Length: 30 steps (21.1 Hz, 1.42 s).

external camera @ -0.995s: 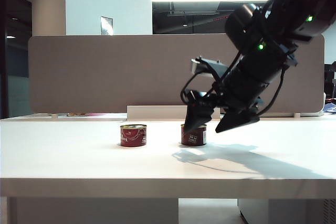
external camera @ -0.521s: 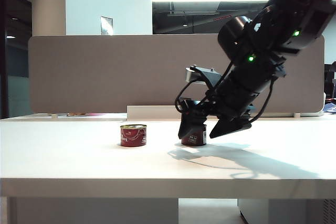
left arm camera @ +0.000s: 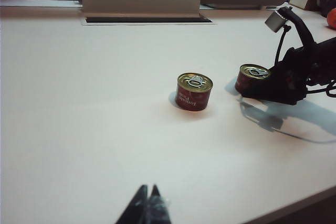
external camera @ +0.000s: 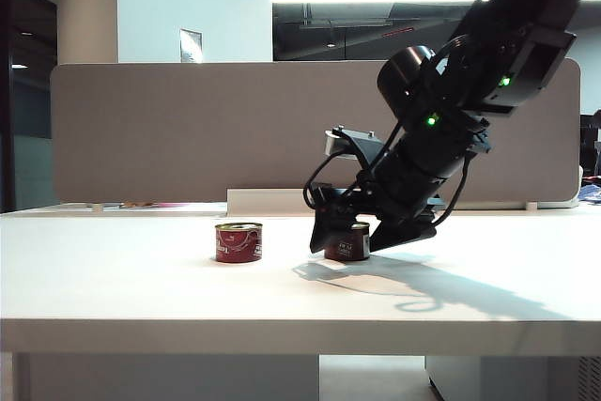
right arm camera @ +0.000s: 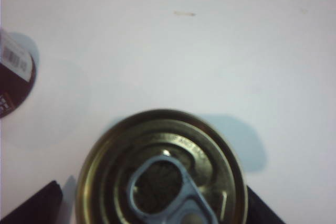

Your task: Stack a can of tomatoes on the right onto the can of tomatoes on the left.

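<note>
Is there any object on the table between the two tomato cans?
No. Between the left can and the right can only bare table shows, in the exterior and left wrist views. The right tool straddles the right can.

The right arm (external camera: 488,53) is matte black throughout, built of bulky rounded housings with small green indicator lights glowing on two of its segments. A small grey camera block (external camera: 336,143) sits on a black bracket above the right hand (external camera: 366,234), with thin black cables looping from it back to the wrist, and the hand's fingers are broad, dark wedge-shaped plates. The left hand (left arm camera: 148,207) shows only as two slim black fingertips.
</note>
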Available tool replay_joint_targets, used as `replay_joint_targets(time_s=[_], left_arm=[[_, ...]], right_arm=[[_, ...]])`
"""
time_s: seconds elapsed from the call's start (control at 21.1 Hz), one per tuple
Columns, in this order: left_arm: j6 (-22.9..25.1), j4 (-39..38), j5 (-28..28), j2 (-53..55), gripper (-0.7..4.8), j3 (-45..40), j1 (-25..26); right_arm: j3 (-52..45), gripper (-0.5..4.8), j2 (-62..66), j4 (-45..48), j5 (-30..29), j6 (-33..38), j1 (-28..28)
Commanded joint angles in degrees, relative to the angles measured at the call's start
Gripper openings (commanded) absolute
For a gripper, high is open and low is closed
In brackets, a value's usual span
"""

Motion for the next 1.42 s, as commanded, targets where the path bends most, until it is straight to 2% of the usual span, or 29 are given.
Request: replay_joint_targets(time_s=[0.05,0.24,0.47,0.62,0.76,1.04,1.23,1.42], left_arm=[[0.0,-0.5,0.2,0.0,-0.06,0.1,0.0],[0.0,-0.5,0.2,0.0,-0.06,0.1,0.0],[0.0,-0.5,0.2,0.0,-0.06,0.1,0.0],[0.0,-0.5,0.2,0.0,-0.06,0.1,0.0],[-0.2,-0.5,0.2,0.0,-0.06,0.1,0.0],[-0.2,-0.5,0.2,0.0,-0.06,0.1,0.0],[-0.2,-0.5,0.2,0.0,-0.06,0.1,0.0],[-0.2,-0.5,0.2,0.0,-0.06,0.1,0.0]], right_arm=[[0.5,4.58,0.3,3.7,0.2,0.1,0.0],[0.5,3.8,0.4,5.5,0.1,0.1,0.0],[0.5,2.39,0.4,5.8,0.1,0.1,0.0],[0.5,1.95,0.3,6.1,0.1,0.1,0.0],[0.5,1.65,0.3,6.4,-0.1,0.0,0.0],[3.4,1.66,-0.8,4.6,-2.7,0.0,2.2],[9.8,1.66,-0.8,1.2,-2.5,-2.1,5.8],[13.1,1.66,-0.5,-0.1,-2.4,-2.1,7.1]])
